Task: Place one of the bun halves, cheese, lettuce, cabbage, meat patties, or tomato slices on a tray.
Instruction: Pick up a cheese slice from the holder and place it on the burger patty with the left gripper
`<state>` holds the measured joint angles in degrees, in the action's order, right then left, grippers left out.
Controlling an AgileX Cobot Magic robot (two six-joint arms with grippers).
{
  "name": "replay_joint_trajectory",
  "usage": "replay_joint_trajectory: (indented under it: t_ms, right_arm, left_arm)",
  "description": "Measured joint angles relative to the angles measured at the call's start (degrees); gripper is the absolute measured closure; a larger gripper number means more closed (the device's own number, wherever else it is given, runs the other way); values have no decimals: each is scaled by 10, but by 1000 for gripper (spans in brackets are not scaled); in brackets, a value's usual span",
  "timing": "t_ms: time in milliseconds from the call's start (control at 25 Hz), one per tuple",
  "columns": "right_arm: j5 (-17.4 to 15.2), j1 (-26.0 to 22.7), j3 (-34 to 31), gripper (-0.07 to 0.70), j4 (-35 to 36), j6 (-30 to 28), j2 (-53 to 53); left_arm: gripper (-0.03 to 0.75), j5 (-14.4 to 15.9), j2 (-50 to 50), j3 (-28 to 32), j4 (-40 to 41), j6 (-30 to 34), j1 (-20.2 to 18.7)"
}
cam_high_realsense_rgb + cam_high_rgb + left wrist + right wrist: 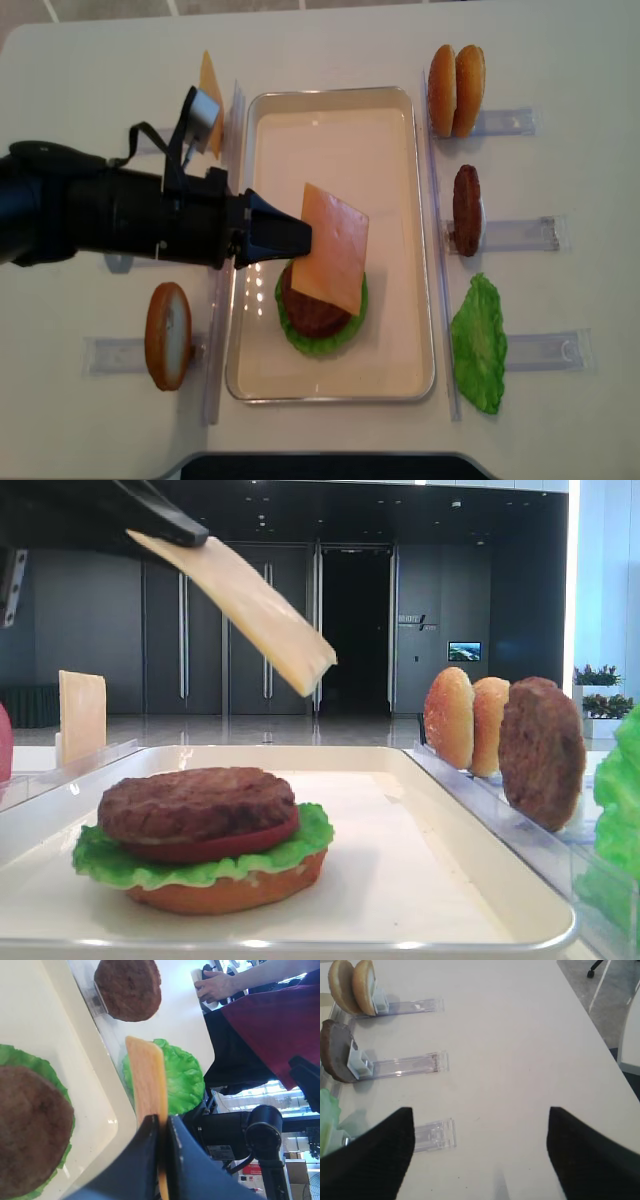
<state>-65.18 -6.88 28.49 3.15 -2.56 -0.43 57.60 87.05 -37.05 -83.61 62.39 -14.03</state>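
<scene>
Pale yellow-orange cheese was clamped at one edge between the closed fingers of the left gripper, suspended tilted above the tray and over the stacked patty, lettuce, tomato slice and bun base. The cheese hid most of that stack in the overhead view. The right gripper stood open over bare table, only its dark fingertips in frame. A second cheese slice was partly hidden by the arm. The clear racks were faint. Distant wall signage and a label on the arm were unreadable.
</scene>
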Motion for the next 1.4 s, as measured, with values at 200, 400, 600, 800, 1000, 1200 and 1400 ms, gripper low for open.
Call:
replay_joint_trajectory:
  t_ms: [200, 400, 600, 800, 1000, 1200, 1400]
  right_arm:
    - [0, 0, 0, 85, 0, 0, 0]
    - [0, 0, 0, 86, 0, 0, 0]
    - [0, 0, 0, 86, 0, 0, 0]
    - [0, 0, 0, 86, 0, 0, 0]
    - [0, 0, 0, 86, 0, 0, 0]
    - [0, 0, 0, 86, 0, 0, 0]
    - [0, 0, 0, 86, 0, 0, 0]
  left_arm:
    - [699, 0, 32, 0, -6, 8, 0]
    - [699, 3, 35, 0, 10, -7, 20]
    - [699, 33, 35, 0, 37, -16, 44]
    - [699, 45, 35, 0, 51, -16, 44]
    - [699, 45, 35, 0, 75, -16, 44]
    - [699, 28, 35, 0, 78, -16, 44]
    - [699, 4, 35, 0, 85, -17, 44]
